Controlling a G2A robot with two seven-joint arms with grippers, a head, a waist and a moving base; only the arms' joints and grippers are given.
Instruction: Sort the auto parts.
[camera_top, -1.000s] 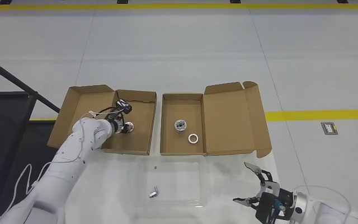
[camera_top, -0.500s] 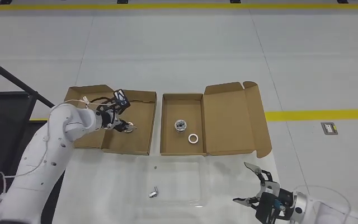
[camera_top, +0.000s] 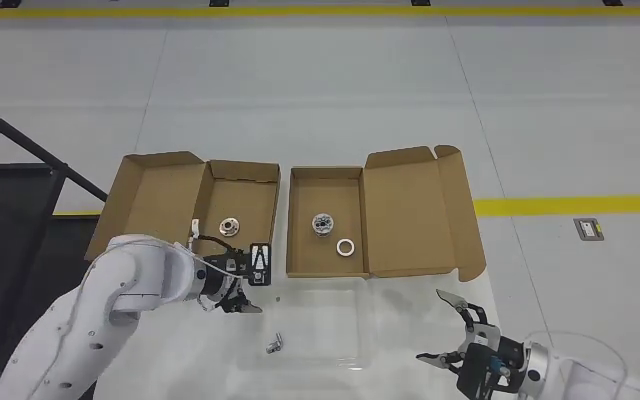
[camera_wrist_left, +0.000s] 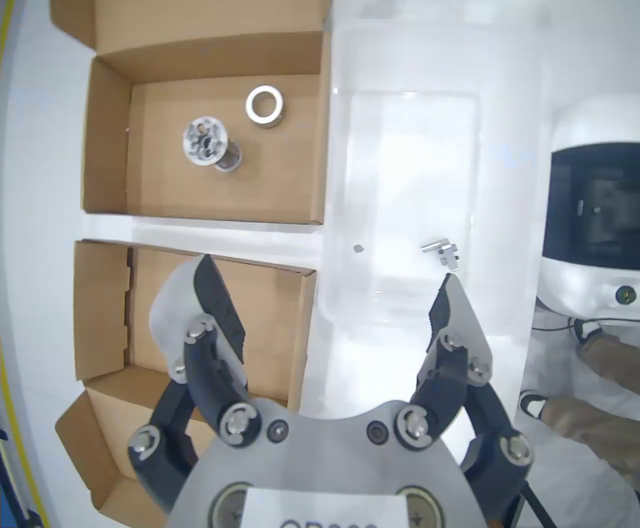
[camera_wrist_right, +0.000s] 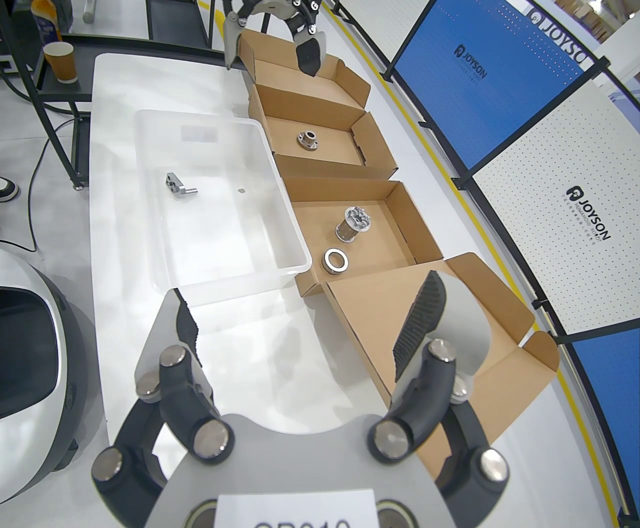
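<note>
Left pincer (camera_top: 252, 287) hangs spread wide with nothing between its fingers, above the white surface (camera_top: 400, 310). It is at the near right corner of the left brown cardboard box (camera_top: 250, 200), just beside the far left corner of the clear plastic tray (camera_top: 320, 320).

In the near left part of that tray lies a small silver metal bracket with a pin (camera_wrist_left: 442, 248), apart from the fingertips. A tiny dark speck (camera_wrist_left: 357, 247) lies on the tray floor a little way from it.

On the floor of the left box rests a round flanged silver hub (camera_top: 229, 226). The right brown cardboard box (camera_top: 310, 255) stands just beside the left one, its lid folded out flat to the right. It holds a silver cylindrical part with a perforated flange (camera_top: 322, 222) and, near it but not touching, a plain silver metal ring (camera_top: 346, 247).

The right pincer (camera_top: 432, 325) hovers over the near right part of the surface, to the right of the tray and well apart from it. It too is wide open and grips nothing, and it is close to the near edge of the right box's open lid.
</note>
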